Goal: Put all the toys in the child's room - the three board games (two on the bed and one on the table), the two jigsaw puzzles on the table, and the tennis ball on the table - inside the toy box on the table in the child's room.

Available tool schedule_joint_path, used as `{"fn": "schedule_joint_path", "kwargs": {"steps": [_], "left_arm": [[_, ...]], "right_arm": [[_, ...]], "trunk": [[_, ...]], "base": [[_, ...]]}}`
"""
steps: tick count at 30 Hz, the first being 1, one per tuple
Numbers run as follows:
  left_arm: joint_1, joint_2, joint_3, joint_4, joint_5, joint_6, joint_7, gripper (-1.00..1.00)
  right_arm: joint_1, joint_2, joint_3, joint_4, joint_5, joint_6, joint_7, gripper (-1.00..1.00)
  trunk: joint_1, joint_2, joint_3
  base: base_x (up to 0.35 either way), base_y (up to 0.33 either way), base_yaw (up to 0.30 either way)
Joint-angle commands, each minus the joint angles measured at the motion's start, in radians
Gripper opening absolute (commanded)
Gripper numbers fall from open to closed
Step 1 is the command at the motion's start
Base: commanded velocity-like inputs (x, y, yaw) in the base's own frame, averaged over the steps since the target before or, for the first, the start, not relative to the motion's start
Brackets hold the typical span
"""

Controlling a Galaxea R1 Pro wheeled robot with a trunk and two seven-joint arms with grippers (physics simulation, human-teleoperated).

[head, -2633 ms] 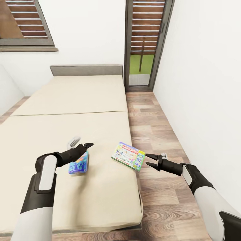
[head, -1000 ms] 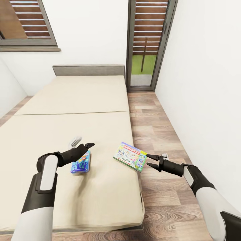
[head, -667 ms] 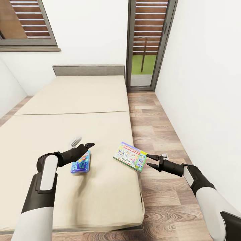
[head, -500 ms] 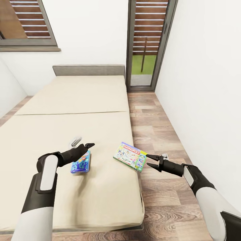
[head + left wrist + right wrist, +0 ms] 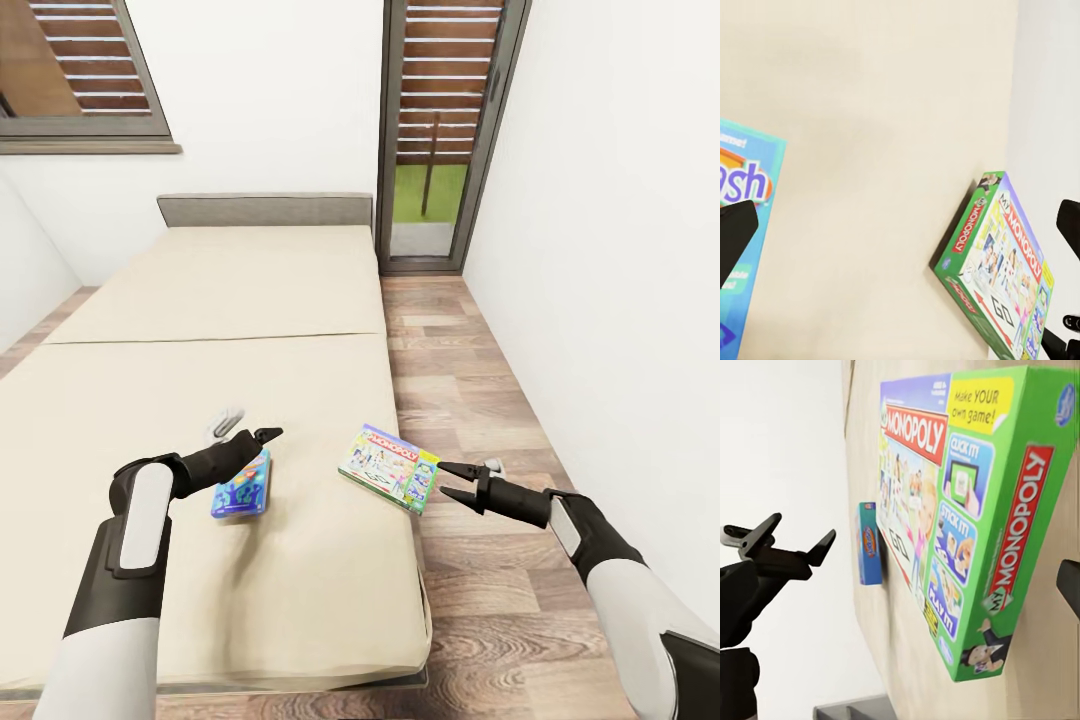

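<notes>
Two board games lie on the beige bed (image 5: pixel 200 300) near its foot. A blue cartoon-printed box (image 5: pixel 240 487) rests flat under my left gripper (image 5: pixel 245 428), which hovers open just over the box's far end. A green Monopoly box (image 5: pixel 388 467) sits at the mattress's right edge. Level with it, my right gripper (image 5: pixel 444 479) is open beside the bed, its tips just short of the box's side. The right wrist view has the Monopoly box (image 5: pixel 960 510) close up, with the blue box (image 5: pixel 868 544) and left gripper (image 5: pixel 787 551) beyond. The left wrist view has both the blue box (image 5: pixel 750 172) and the Monopoly box (image 5: pixel 1001 277).
A wood-plank floor strip (image 5: pixel 470 400) runs between the bed and the white right wall (image 5: pixel 620 250). A dark-framed slatted glass door (image 5: pixel 445 130) stands past the grey headboard (image 5: pixel 265 209). A slatted window (image 5: pixel 80 70) is at the upper left.
The head view has shifted slightly since the oldest frame. Over the last second both arms and both boxes stay where they were.
</notes>
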Motion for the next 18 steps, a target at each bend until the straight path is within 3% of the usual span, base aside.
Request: {"fn": "schedule_joint_path", "kwargs": {"steps": [1, 12, 18], "left_arm": [[-0.001, -0.001, 0.002, -0.001, 0.011, 0.005, 0.01, 1.0], [-0.001, -0.001, 0.002, -0.001, 0.011, 0.005, 0.01, 1.0], [-0.001, -0.001, 0.002, -0.001, 0.011, 0.005, 0.009, 1.0]], "right_arm": [[-0.001, 0.0, -0.001, 0.0, -0.002, 0.006, 0.001, 1.0], [-0.001, -0.016, -0.007, 0.001, -0.007, 0.006, -0.049, 1.0], [-0.001, -0.018, -0.044, 0.001, -0.02, 0.006, -0.074, 1.0]], "trunk": [[0.0, 0.0, -0.001], [0.0, 0.0, -0.001], [0.0, 0.0, -0.001]], "base": [[0.0, 0.0, 0.009], [0.0, 0.0, 0.004], [0.0, 0.0, 0.002]]}}
